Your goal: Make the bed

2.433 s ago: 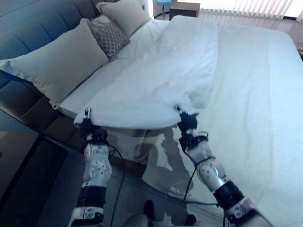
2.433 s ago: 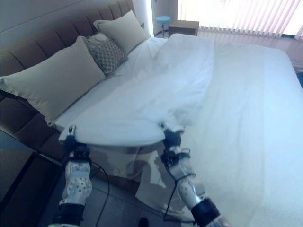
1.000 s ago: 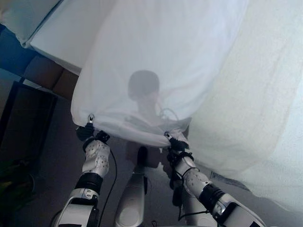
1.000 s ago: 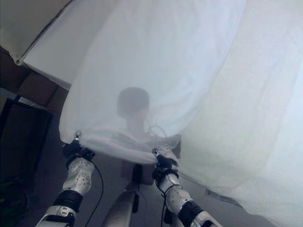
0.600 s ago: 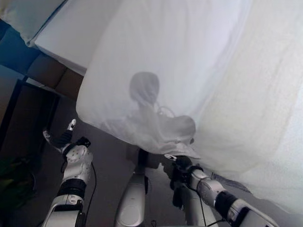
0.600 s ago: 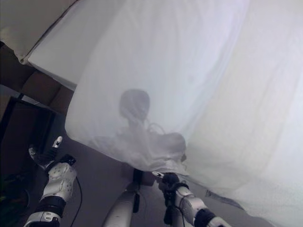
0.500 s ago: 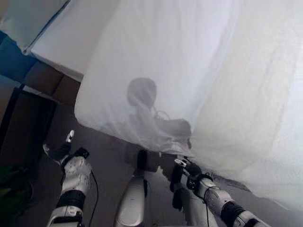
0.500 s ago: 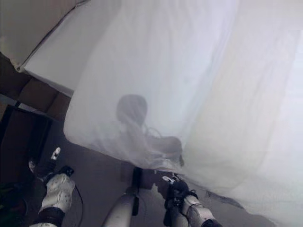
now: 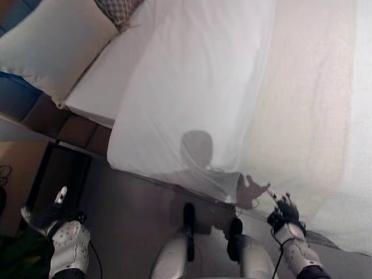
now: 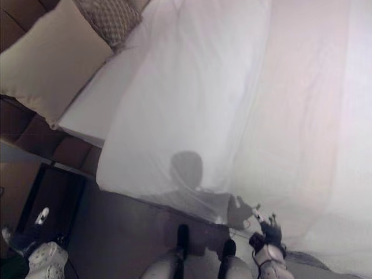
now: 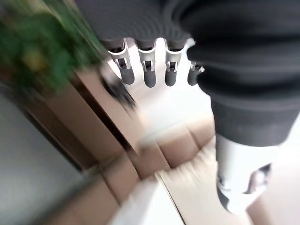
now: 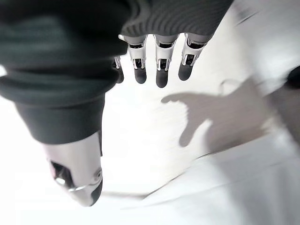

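My left hand [image 9: 55,218] hung spread and empty off the bed's pillow [image 9: 55,49] corner, while the white sheet [image 9: 192,110] draped over the bed's near edge just ahead of my nearer, equally splayed right hand [image 9: 285,212].

grey floor [image 9: 136,215] beside a dark nightstand [image 9: 58,174] and brown padded headboard [image 9: 35,113].
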`<state>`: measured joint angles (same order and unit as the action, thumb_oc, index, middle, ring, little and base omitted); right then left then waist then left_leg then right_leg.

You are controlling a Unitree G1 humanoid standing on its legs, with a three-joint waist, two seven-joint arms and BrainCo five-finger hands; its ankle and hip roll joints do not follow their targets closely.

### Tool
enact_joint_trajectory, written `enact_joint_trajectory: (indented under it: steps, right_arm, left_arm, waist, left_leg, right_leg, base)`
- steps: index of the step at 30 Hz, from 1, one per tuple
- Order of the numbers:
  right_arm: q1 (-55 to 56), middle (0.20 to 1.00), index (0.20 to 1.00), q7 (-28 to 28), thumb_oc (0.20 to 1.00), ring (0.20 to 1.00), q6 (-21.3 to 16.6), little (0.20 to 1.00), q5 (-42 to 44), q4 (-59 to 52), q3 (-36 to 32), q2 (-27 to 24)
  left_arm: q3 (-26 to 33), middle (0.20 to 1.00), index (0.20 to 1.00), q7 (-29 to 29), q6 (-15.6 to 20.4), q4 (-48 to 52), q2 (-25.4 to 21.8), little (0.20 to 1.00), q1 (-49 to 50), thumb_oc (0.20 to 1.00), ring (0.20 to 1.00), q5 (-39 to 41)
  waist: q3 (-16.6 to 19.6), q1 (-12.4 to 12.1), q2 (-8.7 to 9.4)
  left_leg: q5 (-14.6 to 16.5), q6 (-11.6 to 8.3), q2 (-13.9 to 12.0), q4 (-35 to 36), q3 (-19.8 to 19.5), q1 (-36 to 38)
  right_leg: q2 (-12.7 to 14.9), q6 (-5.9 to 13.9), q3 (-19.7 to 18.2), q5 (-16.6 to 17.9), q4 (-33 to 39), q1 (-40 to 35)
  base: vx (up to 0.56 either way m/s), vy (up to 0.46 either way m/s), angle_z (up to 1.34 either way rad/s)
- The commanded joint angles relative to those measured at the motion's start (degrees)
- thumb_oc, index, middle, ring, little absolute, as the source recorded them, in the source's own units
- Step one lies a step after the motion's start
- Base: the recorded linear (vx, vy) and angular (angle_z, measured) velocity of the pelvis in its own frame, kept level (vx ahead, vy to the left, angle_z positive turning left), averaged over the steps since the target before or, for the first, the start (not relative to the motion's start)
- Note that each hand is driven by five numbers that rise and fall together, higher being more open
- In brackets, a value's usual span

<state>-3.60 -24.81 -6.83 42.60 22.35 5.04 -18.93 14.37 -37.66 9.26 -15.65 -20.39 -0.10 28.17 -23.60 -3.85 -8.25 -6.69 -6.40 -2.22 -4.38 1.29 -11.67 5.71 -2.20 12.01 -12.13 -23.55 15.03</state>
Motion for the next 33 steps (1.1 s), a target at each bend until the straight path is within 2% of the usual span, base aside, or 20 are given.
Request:
enact_joint_trajectory:
  steps: [1,3,5,6,7,9,10,12,15,16,18,20,22,23,25,28,29,30,32,33]
  right_arm:
    - [-4.87,1.000,1.000,3.69,1.000,1.000,-1.40,1.000,-7.85,-3.32,1.39,-1.94]
    - [-8.60,1.000,1.000,6.09,1.000,1.000,-1.79,1.000,-8.78,-4.18,2.92,-2.10]
    - [-15.72,1.000,1.000,11.62,1.000,1.000,-3.10,1.000,-9.15,-7.52,6.94,-3.76]
    - [-15.80,1.000,1.000,11.64,1.000,1.000,-3.12,1.000,-9.13,-7.47,6.92,-3.78]
    - [-20.33,1.000,1.000,15.69,1.000,1.000,-3.58,1.000,-6.94,-9.07,9.93,-3.03]
    - [-22.82,1.000,1.000,16.47,1.000,1.000,-3.84,1.000,-5.62,-8.64,10.94,-2.50]
    - [-29.03,1.000,1.000,19.13,1.000,1.000,-4.34,1.000,-1.91,-8.03,14.12,-2.28]
    - [-31.26,1.000,1.000,19.49,1.000,1.000,-4.54,1.000,0.40,-7.22,14.93,-2.06]
    - [-39.33,1.000,1.000,23.21,1.000,1.000,-5.43,1.000,11.72,-5.21,18.14,1.60]
    - [-43.81,1.000,1.000,25.06,1.000,1.000,-5.36,1.000,16.85,-3.07,20.33,3.88]
    - [-45.75,1.000,1.000,25.73,1.000,1.000,-5.13,1.000,19.52,-1.97,20.81,5.18]
    - [-51.42,1.000,1.000,23.96,1.000,1.000,-7.01,1.000,22.35,1.20,21.24,7.97]
    - [-53.47,1.000,1.000,22.94,1.000,1.000,-7.76,1.000,23.22,2.64,20.74,8.77]
    - [-56.01,1.000,1.000,21.18,1.000,1.000,-8.39,1.000,25.06,5.70,20.23,9.45]
    - [-57.79,1.000,1.000,20.26,1.000,1.000,-8.51,1.000,25.91,7.75,19.41,9.99]
    - [-60.70,1.000,1.000,15.23,1.000,1.000,-9.57,1.000,26.82,14.02,17.79,10.20]
    - [-61.96,1.000,1.000,12.91,1.000,1.000,-8.90,1.000,25.91,17.48,18.62,9.23]
    - [-62.29,1.000,1.000,12.85,1.000,1.000,-8.86,1.000,25.89,17.56,18.54,9.18]
    - [-61.94,1.000,1.000,9.31,1.000,1.000,-7.99,1.000,23.50,22.52,17.93,7.94]
    - [-62.17,1.000,1.000,9.21,1.000,1.000,-7.97,1.000,23.38,22.57,17.87,7.96]
  left_arm:
    - [-1.50,1.000,1.000,9.91,5.95,1.12,-3.73,1.000,-3.19,1.000,1.000,6.95]
    - [-3.82,1.000,1.000,14.69,6.52,2.97,-4.75,1.000,-5.27,1.000,1.000,10.08]
    - [-8.26,1.000,1.000,23.17,6.62,4.50,-6.03,1.000,-10.35,1.000,1.000,17.88]
    - [-8.25,1.000,1.000,23.23,6.65,4.42,-6.04,1.000,-10.44,1.000,1.000,17.93]
    - [-11.13,1.000,1.000,27.33,5.95,4.28,-6.24,1.000,-14.42,1.000,1.000,22.03]
    - [-12.23,1.000,1.000,28.01,5.68,3.67,-6.80,1.000,-16.63,1.000,1.000,22.38]
    - [-15.87,1.000,1.000,30.53,5.68,1.38,-8.18,1.000,-22.93,1.000,1.000,25.72]
    - [-17.12,1.000,1.000,31.28,5.25,0.46,-8.95,1.000,-25.66,1.000,1.000,27.06]
    - [-22.42,1.000,1.000,32.97,4.87,-3.81,-10.11,1.000,-35.26,1.000,1.000,32.19]
    - [-24.41,1.000,1.000,33.11,4.97,-5.85,-10.85,1.000,-40.89,1.000,1.000,34.33]
    - [-25.07,1.000,1.000,33.24,4.96,-6.79,-10.81,1.000,-43.21,1.000,1.000,35.62]
    - [-26.75,1.000,1.000,32.13,5.63,-10.04,-11.67,1.000,-50.41,1.000,1.000,37.85]
    - [-27.08,1.000,1.000,31.59,6.08,-11.18,-11.79,1.000,-52.65,1.000,1.000,38.41]
    - [-27.39,1.000,1.000,30.28,6.75,-13.41,-11.97,1.000,-56.17,1.000,1.000,38.97]
    - [-27.28,1.000,1.000,29.47,7.16,-14.64,-11.70,1.000,-57.91,1.000,1.000,39.19]
    - [-27.07,1.000,1.000,25.64,7.75,-20.26,-11.86,1.000,-61.92,1.000,1.000,38.67]
    - [-27.73,1.000,1.000,23.21,7.63,-24.31,-12.82,1.000,-64.29,1.000,1.000,36.58]
    - [-27.78,1.000,1.000,23.15,7.61,-24.45,-12.85,1.000,-64.68,1.000,1.000,36.54]
    - [-27.22,1.000,1.000,18.60,7.13,-29.94,-14.48,1.000,-65.51,1.000,1.000,31.55]
    - [-27.22,1.000,1.000,18.54,7.07,-30.09,-14.50,1.000,-65.81,1.000,1.000,31.42]
  waist:
    - [0.18,0.85,1.76]
    - [0.34,0.96,1.76]
    - [0.26,0.16,1.70]
    - [0.35,0.08,1.63]
    - [0.01,-0.06,2.04]
    - [-0.09,-0.01,2.24]
    - [-0.94,0.17,3.04]
    - [-1.22,0.04,3.15]
    - [-2.04,0.03,4.40]
    - [-2.42,-0.45,5.59]
    - [-2.68,-0.85,6.21]
    - [-3.61,-1.97,8.51]
    - [-4.02,-2.53,9.23]
    - [-5.03,-3.21,10.54]
    - [-5.50,-3.63,11.00]
    - [-6.20,-4.54,12.18]
    - [-6.20,-4.75,12.89]
    - [-6.20,-4.72,12.89]
    - [-6.20,-4.91,13.23]
    - [-6.20,-4.85,13.17]
  left_leg:
    - [5.43,1.33,3.33,-9.40,-2.36,-2.99]
    - [4.65,1.73,3.23,-7.65,-1.89,-4.95]
    - [0.46,1.70,2.43,-3.40,-2.69,-7.69]
    - [0.28,1.68,2.33,-3.26,-2.68,-7.83]
    - [0.81,2.23,1.95,-2.71,-2.99,-7.84]
    - [0.46,2.48,1.64,-2.29,-2.89,-8.01]
    - [0.69,2.86,1.96,-2.86,-1.21,-8.84]
    - [0.89,3.04,1.96,-3.06,-0.53,-9.34]
    - [2.22,3.29,2.62,-3.86,1.48,-10.62]
    - [2.56,3.31,2.58,-3.66,2.01,-11.63]
    - [2.66,3.33,2.54,-3.71,2.19,-12.32]
    - [2.84,3.17,2.25,-4.15,2.00,-15.66]
    - [2.96,3.15,2.13,-4.53,1.58,-17.08]
    - [3.29,2.97,1.98,-5.52,1.06,-19.82]
    - [3.54,2.85,1.97,-6.34,0.56,-21.45]
    - [4.19,2.39,2.00,-7.88,-0.01,-26.19]
    - [4.43,2.01,2.04,-9.11,-0.43,-29.83]
    - [5.90,1.74,2.01,-9.30,-0.88,-29.35]
    - [6.33,1.16,2.23,-10.78,-1.37,-34.10]
    - [6.47,1.14,2.21,-11.10,-1.48,-34.44]
  right_leg:
    - [0.11,4.91,-2.24,5.00,9.95,-4.20]
    - [-0.47,5.20,-3.12,5.00,9.54,-4.04]
    - [-2.51,5.27,-4.66,4.47,9.23,-3.81]
    - [-2.61,5.24,-4.69,4.69,9.36,-3.64]
    - [-2.96,5.64,-6.35,3.38,7.74,-2.67]
    - [-3.04,5.68,-6.94,3.76,7.43,-1.74]
    - [-1.87,6.22,-7.66,4.03,7.43,-0.57]
    - [-1.60,6.42,-7.89,4.44,7.61,0.11]
    - [-0.27,7.67,-8.27,5.85,9.49,1.04]
    - [0.07,8.27,-8.37,7.20,11.58,1.45]
    - [0.22,8.53,-8.18,7.81,12.50,1.68]
    - [0.27,9.38,-7.39,10.23,15.21,3.18]
    - [0.12,9.50,-7.06,10.82,15.87,3.79]
    - [-0.01,9.78,-6.26,11.89,17.05,4.90]
    - [-0.22,9.87,-5.94,12.29,17.40,5.57]
    - [-0.47,10.01,-4.60,13.04,18.28,8.26]
    - [-0.42,10.01,-3.44,13.40,18.48,10.63]
    - [-0.55,10.18,-3.70,12.54,18.35,10.15]
    - [-0.55,10.39,-2.03,13.01,18.71,13.46]
    - [-0.60,10.39,-1.93,12.94,18.62,13.64]
  base:
    - [0.05,-0.046,-0.09]
    - [0.07,0.002,-0.02]
    - [0.12,0.090,-0.15]
    - [0.14,0.189,-0.40]
    - [0.07,0.187,-0.57]
    - [0.05,0.222,-0.73]
    - [0.01,0.194,-0.63]
    - [0.04,0.231,-0.42]
    - [0.08,0.274,-0.19]
    - [0.06,0.185,-0.15]
    - [0.04,0.101,-0.15]
    - [0.03,0.054,-0.15]
    - [0.00,0.001,0.05]
    - [0.01,0.003,0.12]
    - [0.00,-0.003,0.15]
    - [0.03,0.007,0.29]
    - [0.11,-0.013,0.22]
    - [0.10,-0.007,0.24]
    - [0.08,-0.002,0.31]
    - [0.05,0.003,0.32]
